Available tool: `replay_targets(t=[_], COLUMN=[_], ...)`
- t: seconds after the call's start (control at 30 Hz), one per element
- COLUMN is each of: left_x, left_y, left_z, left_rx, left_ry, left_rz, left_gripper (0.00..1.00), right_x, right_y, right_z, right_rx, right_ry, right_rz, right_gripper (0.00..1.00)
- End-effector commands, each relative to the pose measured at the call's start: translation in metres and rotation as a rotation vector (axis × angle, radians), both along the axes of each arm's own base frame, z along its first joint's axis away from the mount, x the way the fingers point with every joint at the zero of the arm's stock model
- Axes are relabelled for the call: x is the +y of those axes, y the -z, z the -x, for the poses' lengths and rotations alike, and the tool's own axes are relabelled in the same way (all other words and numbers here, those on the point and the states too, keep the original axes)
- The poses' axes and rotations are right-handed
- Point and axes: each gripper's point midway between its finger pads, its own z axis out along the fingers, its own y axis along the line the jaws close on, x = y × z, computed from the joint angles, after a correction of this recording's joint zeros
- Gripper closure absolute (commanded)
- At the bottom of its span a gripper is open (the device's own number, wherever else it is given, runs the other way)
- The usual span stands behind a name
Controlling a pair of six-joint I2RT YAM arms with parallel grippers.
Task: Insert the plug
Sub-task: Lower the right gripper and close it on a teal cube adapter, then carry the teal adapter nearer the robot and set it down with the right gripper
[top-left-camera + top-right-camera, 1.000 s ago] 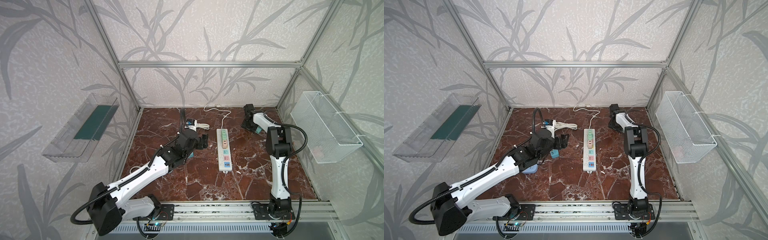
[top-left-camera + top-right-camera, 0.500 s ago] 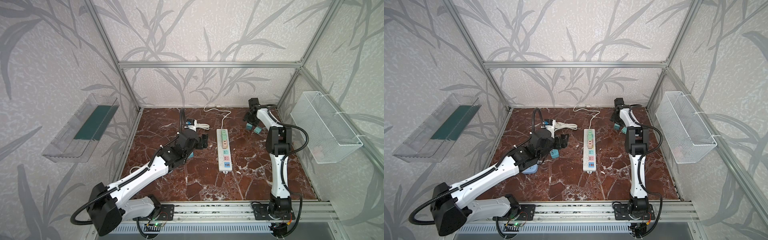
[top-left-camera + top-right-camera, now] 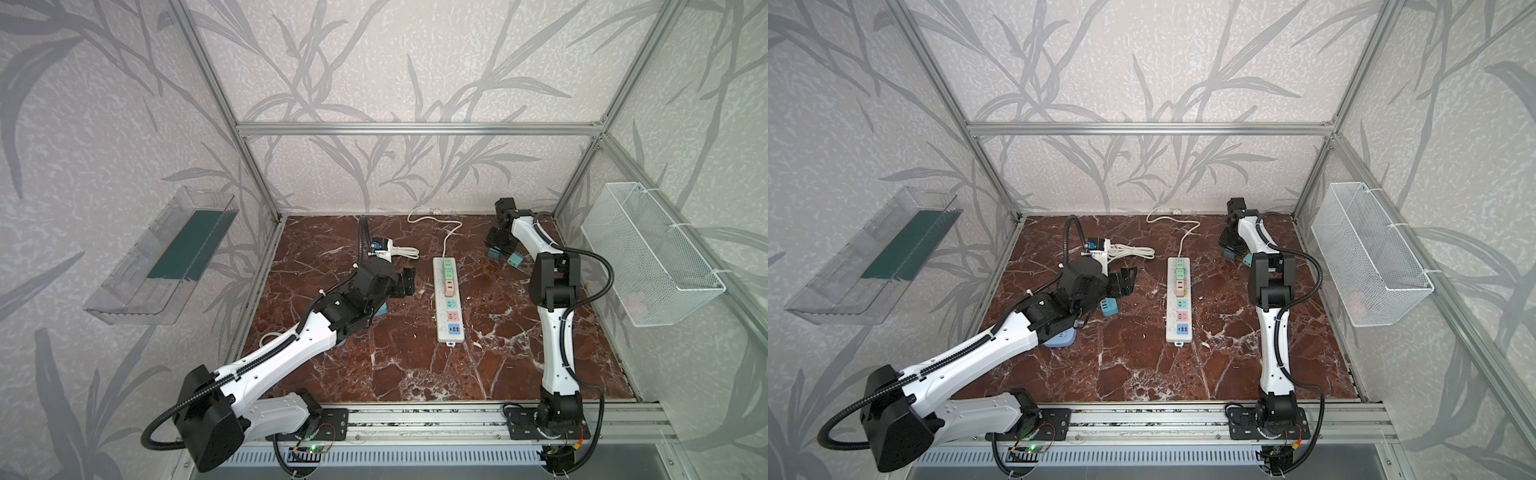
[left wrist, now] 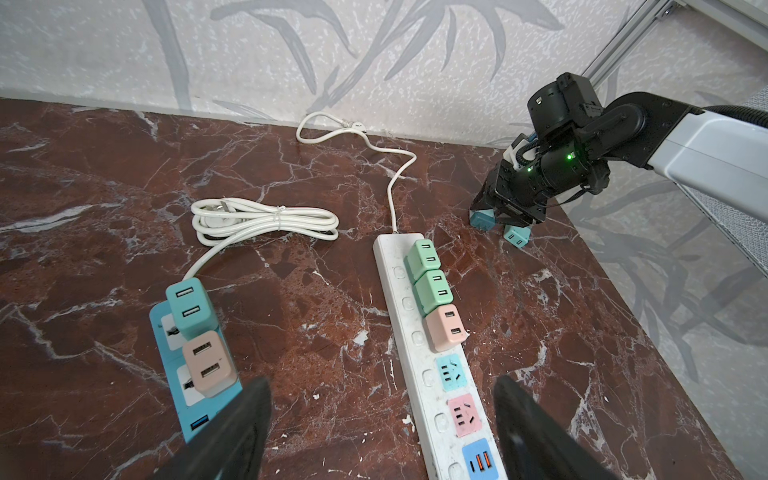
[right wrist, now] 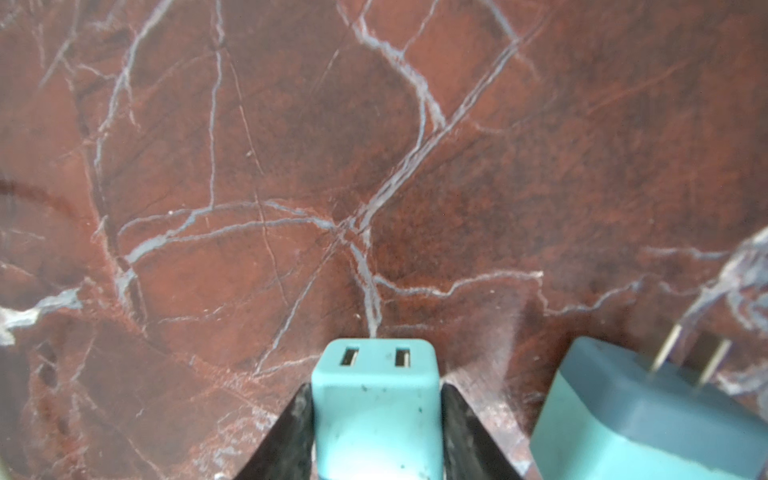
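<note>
In both top views your right tool (image 3: pixel 510 254) is down at the far right corner of the bench (image 3: pixel 415 365). The teal plug (image 3: pixel 515 260) is at its tip and a darker plug (image 3: pixel 494 252) sits just beside it. The white power strip (image 3: pixel 449 332) lies mid-bench, well apart from both plugs. Your left tool (image 3: pixel 405 282) hovers to the left of that strip.

From the left wrist, you see the left tool (image 4: pixel 380 382) with its fingers (image 4: pixel 245 415) spread wide and nothing held between them. The white power strip (image 4: pixel 401 297) carries two green adapters (image 4: pixel 428 274) and a pink adapter (image 4: pixel 444 328) at its far end. A blue power strip (image 4: pixel 193 434) carries a teal adapter and a pink one, with a coiled white cable (image 4: pixel 266 220) beyond it.

From the right wrist, your right tool (image 5: pixel 376 386) is closed on the teal plug (image 5: pixel 376 419), with a finger pressed against each side. The plug's two slots face toward the camera. You cannot tell whether it touches the bench (image 5: pixel 291 166). The darker plug (image 5: pixel 623 415) lies just beside it, showing its two prongs
</note>
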Motion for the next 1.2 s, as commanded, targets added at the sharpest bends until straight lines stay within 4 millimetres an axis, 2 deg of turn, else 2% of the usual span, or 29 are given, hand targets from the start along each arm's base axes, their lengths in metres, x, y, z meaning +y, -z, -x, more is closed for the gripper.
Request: replay_targets(t=[0.0,0.1,0.23,0.4,0.73,0.9,1.03,1.17], left_x=[0.004,0.004,0.005,0.006,0.005,0.006,0.008,0.010], left_y=[-0.007,-0.008,-0.008,-0.008,-0.010,-0.014,-0.014,-0.016], left_z=[0.001,0.002,0.001,0.001,0.002,0.003,0.003,0.002], left_rx=[-0.013,-0.015,-0.020,-0.019,-0.020,-0.029,-0.031,-0.042], left_ry=[-0.014,-0.012,-0.017,-0.017,-0.009,-0.012,-0.016,-0.023], left_rz=[0.031,0.032,0.028,0.028,0.039,0.045,0.042,0.033], left_gripper=[0.17,0.17,0.17,0.17,0.17,0.17,0.17,0.17], right_x=[0.001,0.002,0.004,0.008,0.009,0.010,0.017,0.038], right_y=[-0.006,-0.004,0.004,0.006,0.013,0.013,-0.003,-0.045], right_z=[0.006,0.007,0.007,0.006,0.010,0.009,0.009,0.014], right_rx=[0.020,0.031,0.057,0.063,0.086,0.093,0.065,-0.018], right_ry=[-0.025,-0.034,-0.044,-0.052,-0.065,-0.073,-0.117,-0.172], right_rz=[0.031,0.031,0.021,0.005,-0.003,-0.001,0.047,0.088], right_gripper=[0.52,0.44,0.43,0.49,0.49,0.58,0.61,0.62])
